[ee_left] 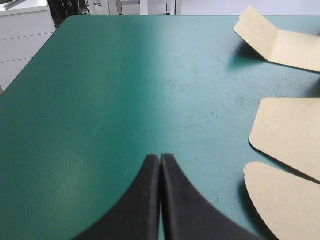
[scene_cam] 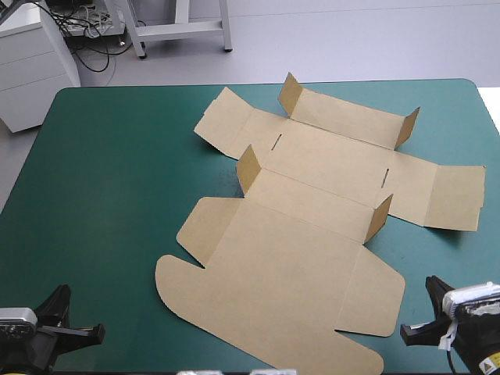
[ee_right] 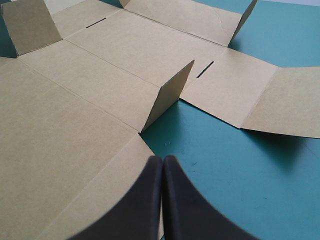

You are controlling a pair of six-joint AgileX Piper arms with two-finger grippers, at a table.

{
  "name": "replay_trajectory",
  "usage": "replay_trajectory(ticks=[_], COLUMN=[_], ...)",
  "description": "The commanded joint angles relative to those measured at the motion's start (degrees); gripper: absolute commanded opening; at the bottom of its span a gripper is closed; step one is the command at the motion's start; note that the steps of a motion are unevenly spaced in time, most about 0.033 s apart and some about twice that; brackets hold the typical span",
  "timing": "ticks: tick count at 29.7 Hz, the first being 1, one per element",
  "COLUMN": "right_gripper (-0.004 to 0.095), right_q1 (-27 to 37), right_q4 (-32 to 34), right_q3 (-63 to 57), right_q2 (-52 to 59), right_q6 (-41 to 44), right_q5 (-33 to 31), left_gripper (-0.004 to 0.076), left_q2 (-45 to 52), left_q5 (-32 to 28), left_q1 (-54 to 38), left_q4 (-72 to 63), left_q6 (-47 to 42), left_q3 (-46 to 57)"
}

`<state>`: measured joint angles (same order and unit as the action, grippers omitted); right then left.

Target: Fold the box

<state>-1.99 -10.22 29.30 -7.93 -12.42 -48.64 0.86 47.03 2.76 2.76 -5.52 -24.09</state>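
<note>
High overview; low wrists share box (scene_cam: 312, 180)

The desk (scene_cam: 94, 195) is covered in teal-green, and its corners are seen to be rounded. Beyond the desk's far left corner a white drawer cabinet (scene_cam: 31, 66) is set on the pale floor (scene_cam: 351, 39). Black cables (scene_cam: 94, 55) are strewn beyond the desk's far edge, beside the legs of a grey metal frame (scene_cam: 180, 30).
</note>
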Motion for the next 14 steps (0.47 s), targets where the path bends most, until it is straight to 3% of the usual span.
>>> replay_trajectory(ticks=[1, 8, 11, 14], right_gripper=[-0.0017, 0.0003, 0.01, 0.0296], right_q1=[0.38, 0.38, 0.38, 0.38], right_q4=[-0.32, -0.32, -0.32, -0.32], right_q3=[6.61, 16.66, 20.33, 23.2], right_q2=[-7.71, -23.72, -30.78, -36.95], right_q6=[0.0, -0.11, 0.49, 0.46], right_q5=[4.39, 4.0, 2.6, 0.91], left_gripper=[-0.0032, -0.0032, -0.0032, -0.0032], left_q2=[0.89, 0.89, 0.89, 0.89], left_q5=[-4.38, -4.38, -4.38, -4.38], left_q1=[0.27, 0.27, 0.27, 0.27], left_q4=[-0.15, -0.15, -0.15, -0.15], left_q6=[-0.27, -0.27, -0.27, -0.27], left_q3=[-1.21, -1.21, -1.21, -1.21])
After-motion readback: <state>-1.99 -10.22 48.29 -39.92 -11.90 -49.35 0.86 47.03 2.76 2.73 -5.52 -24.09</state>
